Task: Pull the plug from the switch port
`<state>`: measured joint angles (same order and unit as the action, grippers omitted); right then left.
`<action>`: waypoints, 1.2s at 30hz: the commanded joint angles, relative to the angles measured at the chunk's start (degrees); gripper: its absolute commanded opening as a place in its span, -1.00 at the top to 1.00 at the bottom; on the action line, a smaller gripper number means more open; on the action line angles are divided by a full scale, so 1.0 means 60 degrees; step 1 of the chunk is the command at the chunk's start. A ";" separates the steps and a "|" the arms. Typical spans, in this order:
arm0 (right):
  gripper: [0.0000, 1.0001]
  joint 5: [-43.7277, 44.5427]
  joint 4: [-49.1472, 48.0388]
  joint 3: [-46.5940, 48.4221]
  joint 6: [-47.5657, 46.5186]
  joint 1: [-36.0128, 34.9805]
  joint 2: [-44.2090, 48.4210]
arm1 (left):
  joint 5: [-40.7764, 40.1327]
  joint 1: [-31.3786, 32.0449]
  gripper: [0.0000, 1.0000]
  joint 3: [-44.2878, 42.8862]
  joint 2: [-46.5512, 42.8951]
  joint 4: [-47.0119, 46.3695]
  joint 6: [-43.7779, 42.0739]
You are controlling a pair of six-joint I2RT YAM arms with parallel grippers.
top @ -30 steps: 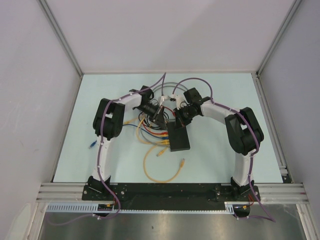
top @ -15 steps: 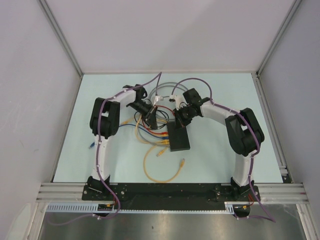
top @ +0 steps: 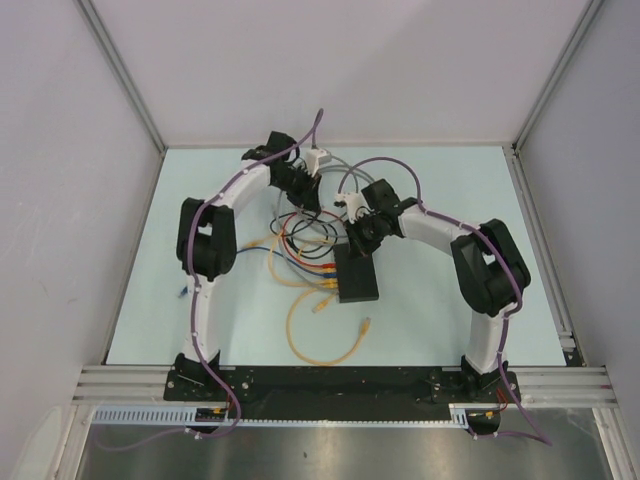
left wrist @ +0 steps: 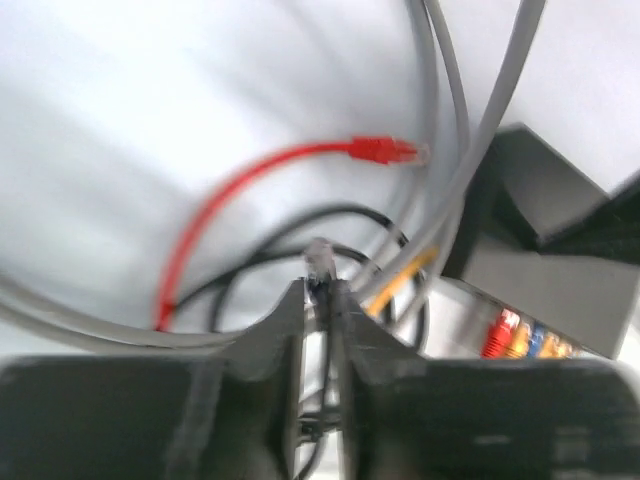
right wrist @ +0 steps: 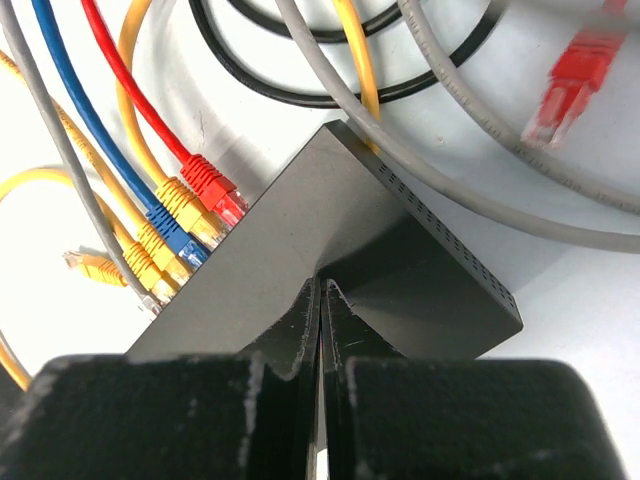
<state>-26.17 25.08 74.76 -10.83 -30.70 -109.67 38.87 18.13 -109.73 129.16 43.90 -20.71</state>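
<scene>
The switch (top: 357, 275) is a flat black box lying mid-table, also seen in the right wrist view (right wrist: 330, 230) and the left wrist view (left wrist: 545, 290). Red, yellow and blue plugs (right wrist: 190, 215) sit in the ports on its left edge. My right gripper (top: 358, 242) (right wrist: 322, 285) is shut, its tips resting on the switch's top near the far end. My left gripper (top: 310, 200) (left wrist: 321, 288) is farther back, away from the switch, shut on a clear plug (left wrist: 320, 257) of a black cable that pokes out past its tips.
A loose red plug (left wrist: 385, 150) (right wrist: 570, 85) lies on the table behind the switch among grey cables (top: 335, 175) and black ones. A yellow cable loop (top: 320, 345) lies toward the front, and a small blue plug (top: 183, 291) at the left. Enclosure walls stand on three sides.
My left gripper has moved from beside the switch's far left corner toward the back of the table, carrying the black cable's plug. The right arm and the switch have stayed put.
</scene>
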 commanded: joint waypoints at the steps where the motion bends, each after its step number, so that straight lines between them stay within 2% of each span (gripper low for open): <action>1: 1.00 0.0890 0.0331 -0.0536 -0.0465 -0.0245 -0.0150 | -0.0445 -0.0063 0.39 -0.0989 -0.0037 -0.0666 0.0170; 2: 1.00 0.0905 0.0317 -0.0580 -0.0494 -0.0259 -0.0106 | -0.0255 -0.0063 0.18 -0.0916 -0.0183 -0.0666 0.0228; 6: 1.00 0.0993 0.0244 -0.0785 -0.0539 -0.0260 0.0055 | 0.0741 -0.0019 -0.04 0.0151 -0.1441 -0.1600 0.1163; 9: 1.00 0.1008 0.0185 -0.0903 -0.0553 -0.0259 0.0143 | 0.1357 0.0025 -0.13 0.1482 -0.2642 -0.2042 0.1678; 14: 1.00 0.0979 0.0126 -0.0961 -0.0553 -0.0128 0.0202 | 0.2001 0.0098 -0.14 0.3213 -0.3743 -0.1956 0.1360; 20: 1.00 0.0935 0.0083 -0.0991 -0.0553 0.0004 0.0202 | 0.2851 0.0434 -0.04 0.4577 -0.3452 -0.0740 0.0011; 23: 1.00 0.0920 0.0097 -0.1020 -0.0568 -0.0010 0.0245 | 0.3189 0.0581 0.04 0.4710 -0.2984 -0.0315 -0.0211; 28: 1.00 0.0920 0.0024 -0.1151 -0.0568 -0.0011 0.0319 | 0.3145 0.0611 0.03 0.4972 -0.2572 -0.1016 0.0418; 32: 1.00 0.0934 -0.0005 -0.1283 -0.0597 -0.0011 0.0392 | 0.3248 0.0684 0.03 0.4506 -0.1769 -0.0682 0.0492; 36: 1.00 0.0978 0.0024 -0.1356 -0.0641 0.0004 0.0495 | 0.3058 0.0699 -0.03 0.4446 -0.1562 -0.1236 0.1005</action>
<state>-24.18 20.47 69.43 -12.80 -30.81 -106.08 55.31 22.00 -80.86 118.72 39.83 -16.71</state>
